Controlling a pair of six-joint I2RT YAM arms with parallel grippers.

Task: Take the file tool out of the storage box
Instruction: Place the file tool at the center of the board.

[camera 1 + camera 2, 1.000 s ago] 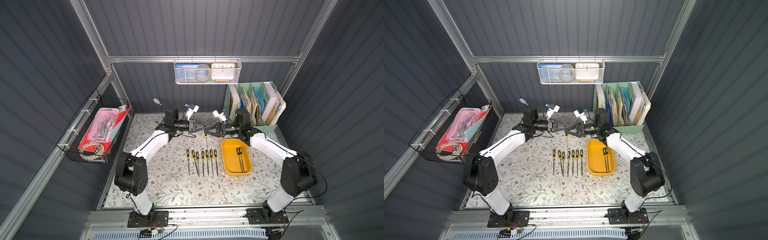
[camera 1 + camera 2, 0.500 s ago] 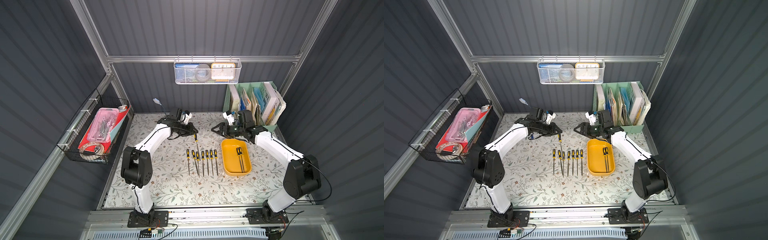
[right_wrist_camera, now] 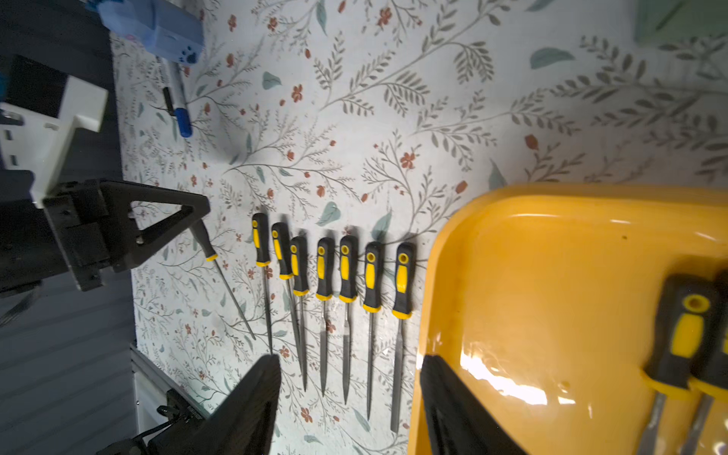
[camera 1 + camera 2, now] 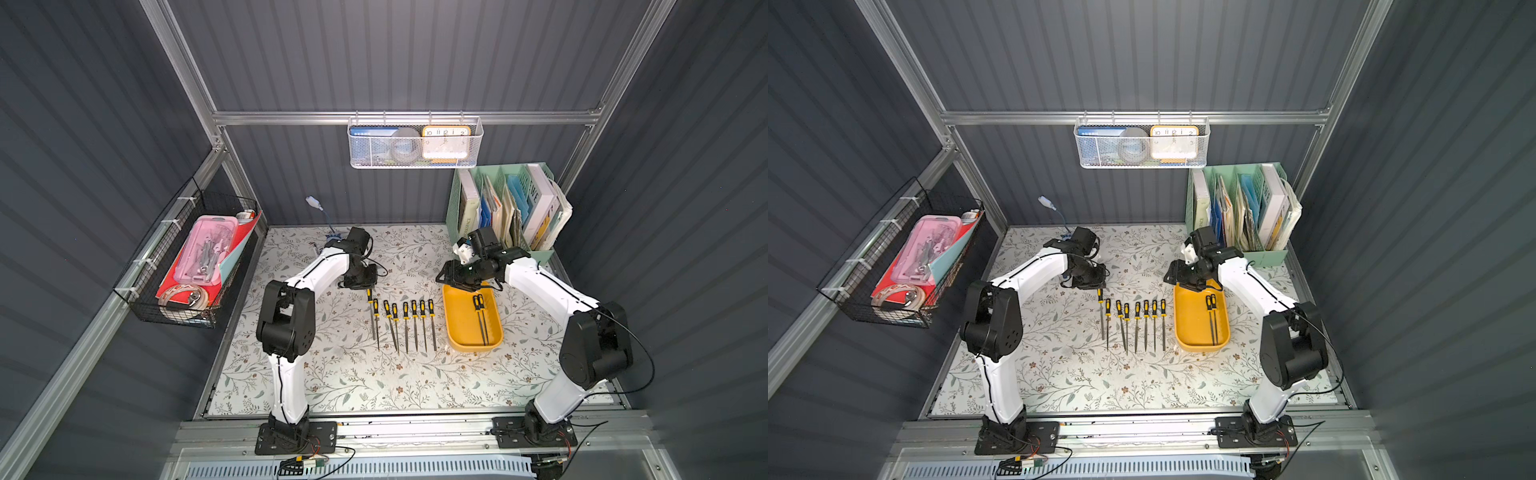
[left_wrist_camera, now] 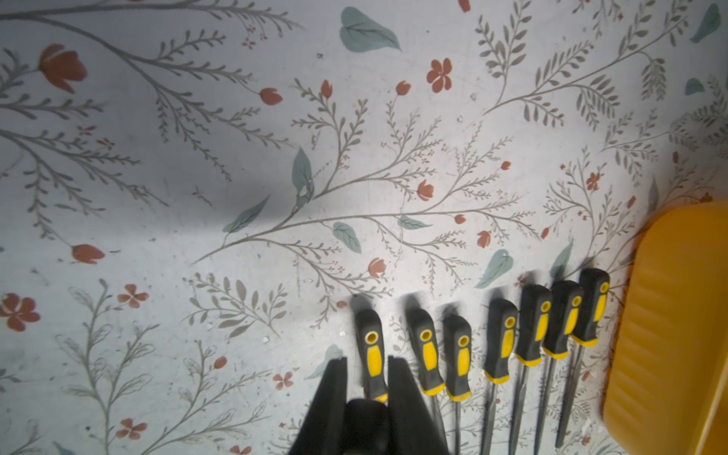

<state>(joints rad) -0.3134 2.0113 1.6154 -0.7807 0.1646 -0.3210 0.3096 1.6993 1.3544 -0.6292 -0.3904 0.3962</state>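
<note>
Floral bench [image 4: 332, 374]: left gripper [image 5: 368, 378] clamped on end file [image 5: 372, 342], 9 o'clock of row. Right gripper [image 3: 348, 362] open, empty, above yellow tray [image 4: 461, 332] at 3 o'clock; two files [image 4: 480, 316] inside touch, risk grabbing both

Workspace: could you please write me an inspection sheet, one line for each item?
Surface: flowered mat, lying flat.
Job's things: yellow tray holds two files; row of files lies beside it.
Clutter: blue pen and small blue gadget at the back.
Grippers: left gripper shut on end file, tilted; right gripper open, over tray's rim.
Cables: black cable loops beside right arm.
Surroundings: wire basket with pink case, mesh basket with clock, green book rack.
</note>
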